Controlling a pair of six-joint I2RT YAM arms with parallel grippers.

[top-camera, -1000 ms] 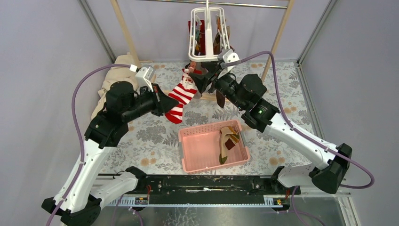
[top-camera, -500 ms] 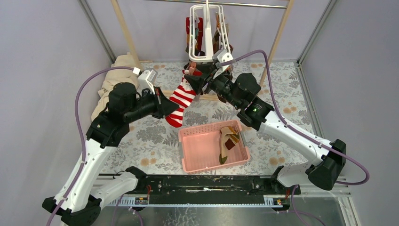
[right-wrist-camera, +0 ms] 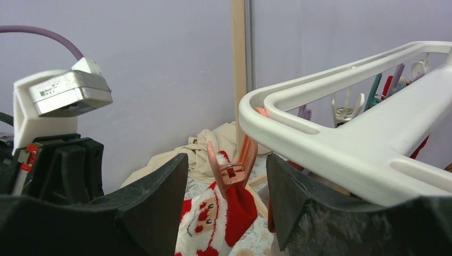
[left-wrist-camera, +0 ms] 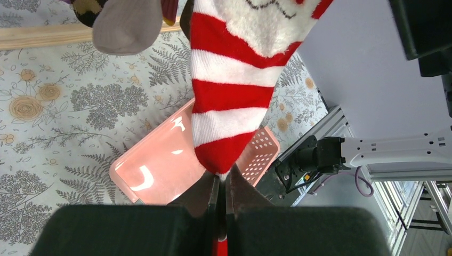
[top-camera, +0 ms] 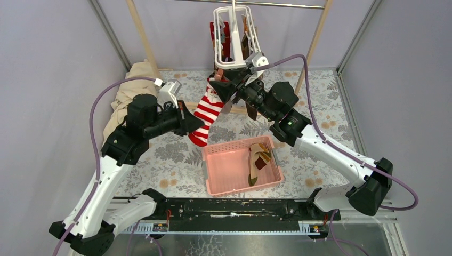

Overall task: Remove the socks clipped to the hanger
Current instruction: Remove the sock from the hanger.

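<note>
Up at the back of the table, the red-and-white striped sock hangs from an orange clip at the near end of the white plastic hanger. Its Santa-face cuff is pinched in the clip, and its foot slants down towards the left arm. The left gripper is clenched on the toe end. In the left wrist view the two fingers meet with the red tip nipped between them, and the stripes rise away from there.

The right gripper is at the top end of the same sock with its jaws spread. One dark finger stands on each side of the orange clip, and a gap shows on both sides, so it grasps nothing. The hanger's white bar passes just above the finger on the right of that view.

Farther back on the hanger, a solid red sock and a brown one are clipped among the bars. A grey-toed sock dangles just beside the striped one.

Below and nearer the arms, a pink perforated basket sits on the floral tablecloth. A tan argyle sock lies in its right half. A heap of beige cloth rests at the table's back left, behind the left arm, beside a post of the wooden rail frame.
</note>
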